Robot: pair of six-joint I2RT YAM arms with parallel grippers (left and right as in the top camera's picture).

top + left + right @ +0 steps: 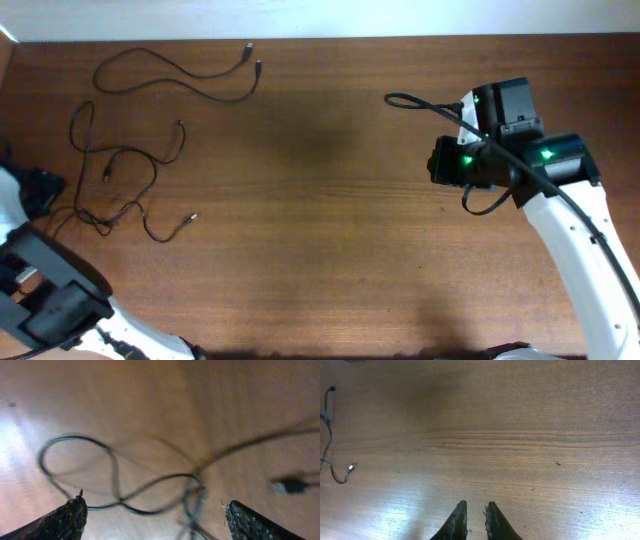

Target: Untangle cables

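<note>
Thin black cables lie on the wooden table's left side. One loose wavy cable (175, 70) runs along the back. Below it, other cables (120, 170) cross each other in loops. My left gripper (38, 190) hovers at the left edge of those loops. In the left wrist view it (155, 510) is open, fingertips (75, 515) far apart, with blurred crossed cable loops (120, 495) and a small plug (290, 485) beneath; nothing is held. My right gripper (437, 162) is at the right, far from the cables. Its jaws (476, 507) are slightly open over bare wood.
The table's back edge (320, 38) meets a pale wall. The right arm's own thicker black cable (420, 102) loops above the arm. A cable end with a small plug (351, 467) shows at the left edge of the right wrist view.
</note>
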